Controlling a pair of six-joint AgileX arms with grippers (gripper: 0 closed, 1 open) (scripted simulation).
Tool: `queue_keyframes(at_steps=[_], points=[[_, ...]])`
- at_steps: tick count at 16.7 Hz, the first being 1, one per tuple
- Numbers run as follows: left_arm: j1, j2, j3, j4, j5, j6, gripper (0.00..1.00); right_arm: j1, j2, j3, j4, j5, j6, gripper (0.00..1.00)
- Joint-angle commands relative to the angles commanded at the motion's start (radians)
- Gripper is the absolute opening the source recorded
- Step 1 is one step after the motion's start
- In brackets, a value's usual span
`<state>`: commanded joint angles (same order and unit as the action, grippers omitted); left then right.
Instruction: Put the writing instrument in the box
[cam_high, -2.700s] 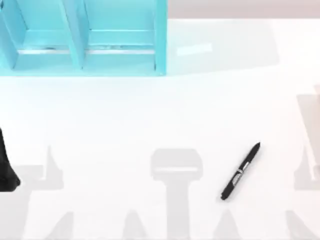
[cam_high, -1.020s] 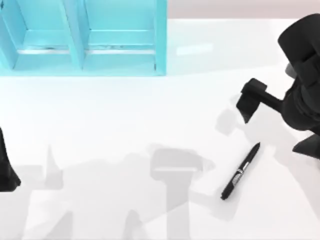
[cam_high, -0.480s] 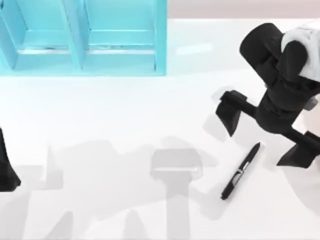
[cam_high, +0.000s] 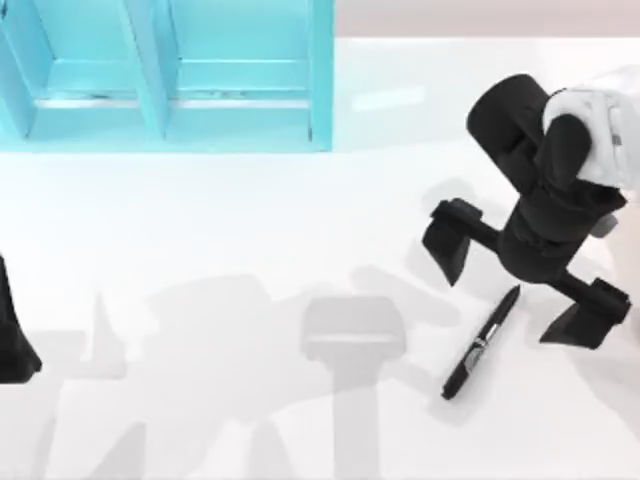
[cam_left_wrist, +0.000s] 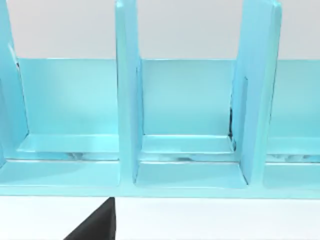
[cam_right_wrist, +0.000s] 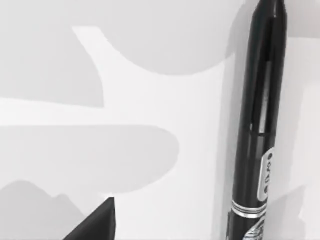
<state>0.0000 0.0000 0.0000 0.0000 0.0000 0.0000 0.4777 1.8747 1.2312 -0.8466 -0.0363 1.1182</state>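
Note:
The writing instrument, a slim black pen (cam_high: 482, 342) with a silver band, lies slanted on the white table at the right front. My right gripper (cam_high: 515, 283) hovers open just above the pen's pointed end, one finger on each side of that end. In the right wrist view the pen (cam_right_wrist: 260, 125) runs up the picture, apart from one black fingertip (cam_right_wrist: 97, 225). The turquoise box (cam_high: 320, 80), split by dividers, stands at the back left. My left gripper (cam_high: 12, 340) is parked at the left edge, facing the box (cam_left_wrist: 127, 100).
The box has several open compartments separated by upright dividers (cam_left_wrist: 257, 90). White table surface stretches between the box and the pen. Grey shadows of the arms fall across the front of the table.
My right arm has come in from the right edge and moved left and forward until its open fingers sit over the pen's tip end. The pen and the left arm have not moved.

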Motion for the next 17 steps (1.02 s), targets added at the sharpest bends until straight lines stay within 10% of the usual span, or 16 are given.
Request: queue_keyframes(at_steps=[11,17], points=[[0.0,0.0,0.0,0.0,0.0,0.0,1.0,0.01,0.139,-0.11,0.252,0.002,0.012,1.0],[0.0,0.0,0.0,0.0,0.0,0.0,1.0,0.01,0.139,-0.11,0.252,0.002,0.012,0.55]])
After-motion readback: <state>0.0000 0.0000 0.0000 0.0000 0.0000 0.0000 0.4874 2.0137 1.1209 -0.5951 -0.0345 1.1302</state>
